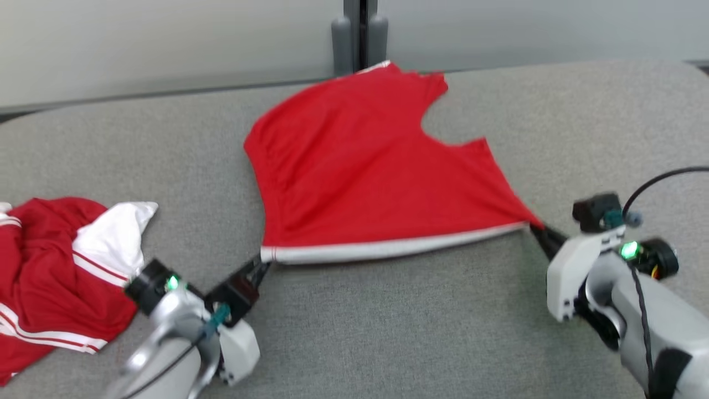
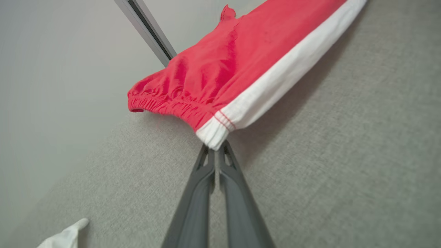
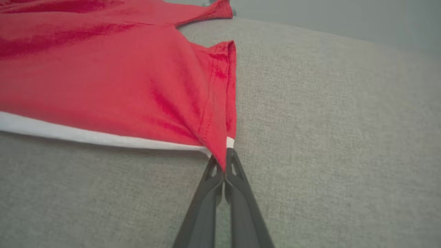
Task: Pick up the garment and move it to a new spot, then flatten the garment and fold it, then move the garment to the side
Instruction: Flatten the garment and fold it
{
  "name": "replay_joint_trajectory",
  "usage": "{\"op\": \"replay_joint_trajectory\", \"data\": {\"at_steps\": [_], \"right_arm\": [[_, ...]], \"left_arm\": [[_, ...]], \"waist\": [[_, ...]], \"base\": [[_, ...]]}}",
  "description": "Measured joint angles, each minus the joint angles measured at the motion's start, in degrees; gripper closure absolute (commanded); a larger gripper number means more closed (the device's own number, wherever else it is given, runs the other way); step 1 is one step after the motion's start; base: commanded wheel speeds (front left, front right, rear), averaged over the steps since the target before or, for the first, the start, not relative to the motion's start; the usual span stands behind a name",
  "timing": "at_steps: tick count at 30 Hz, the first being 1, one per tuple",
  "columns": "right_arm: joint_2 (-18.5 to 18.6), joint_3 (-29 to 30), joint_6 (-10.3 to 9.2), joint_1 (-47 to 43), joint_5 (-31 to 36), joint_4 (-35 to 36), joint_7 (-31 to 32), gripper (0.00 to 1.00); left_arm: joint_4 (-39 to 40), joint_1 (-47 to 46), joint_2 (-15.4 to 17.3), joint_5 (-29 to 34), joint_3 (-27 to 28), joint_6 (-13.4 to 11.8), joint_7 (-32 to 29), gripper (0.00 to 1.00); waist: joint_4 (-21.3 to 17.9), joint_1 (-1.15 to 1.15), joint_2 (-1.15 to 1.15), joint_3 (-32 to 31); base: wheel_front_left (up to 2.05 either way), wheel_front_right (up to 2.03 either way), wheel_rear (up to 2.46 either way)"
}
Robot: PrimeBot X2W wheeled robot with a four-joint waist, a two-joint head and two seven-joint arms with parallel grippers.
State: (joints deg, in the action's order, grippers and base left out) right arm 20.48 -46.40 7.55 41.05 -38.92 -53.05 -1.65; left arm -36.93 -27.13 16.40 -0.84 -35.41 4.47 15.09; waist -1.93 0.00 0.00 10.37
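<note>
Garment (image 1: 365, 177) stretched taut between two grippers over the table (image 1: 415, 332).
The left gripper (image 1: 263, 268), at 7 o'clock in the head view, is clamped on one corner of the white hem. The right gripper (image 1: 536, 227), at 4 o'clock, is pinched tight on the opposite corner. The garment fans from centre toward 12 o'clock. A red-white pile (image 1: 50, 277) lies at 8 o'clock.

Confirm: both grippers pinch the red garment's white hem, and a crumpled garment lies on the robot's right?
Wrong side: the head view shows the crumpled garment on the robot's left. The left gripper and right gripper do pinch the red garment at its white hem.
</note>
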Motion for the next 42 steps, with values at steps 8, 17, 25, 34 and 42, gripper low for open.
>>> {"op": "replay_joint_trajectory", "data": {"at_steps": [8, 17, 25, 34, 42], "right_arm": [[9.17, -10.77, 0.01, -7.33, -11.98, 9.73, 9.57, 1.00], [20.15, -15.11, 0.02, -11.11, -23.57, 19.54, 17.05, 1.00], [27.39, -17.38, 0.03, -14.72, -28.72, 26.28, 20.43, 1.00], [33.38, -17.59, 0.03, -15.34, -28.86, 31.18, 25.73, 1.00], [33.93, -13.67, 0.02, -9.90, -28.58, 32.65, 28.32, 1.00]], "left_arm": [[3.53, 12.19, 0.60, -2.35, -1.70, -0.18, 0.02, 1.00], [8.32, 19.10, 1.25, -5.63, -2.29, 0.47, -0.56, 1.00], [16.48, 24.47, 3.20, -9.03, -2.91, 1.14, -5.38, 1.00], [28.56, 29.16, 6.94, -10.16, -5.73, 1.58, -11.56, 1.00], [34.29, 24.57, 7.10, -10.78, -3.47, 0.48, -13.56, 1.00]], "waist": [[-0.34, 0.00, 0.00, -8.96], [-0.86, 0.00, 0.00, -12.98], [0.01, 0.00, 0.00, -13.57], [1.53, 0.00, 0.00, -12.97], [4.03, 0.00, 0.00, -12.02]], "base": [[0.00, 0.00, 0.00], [0.00, 0.00, 0.00], [0.00, 0.00, 0.00], [0.00, 0.00, 0.00], [0.00, 0.00, 0.00]]}}
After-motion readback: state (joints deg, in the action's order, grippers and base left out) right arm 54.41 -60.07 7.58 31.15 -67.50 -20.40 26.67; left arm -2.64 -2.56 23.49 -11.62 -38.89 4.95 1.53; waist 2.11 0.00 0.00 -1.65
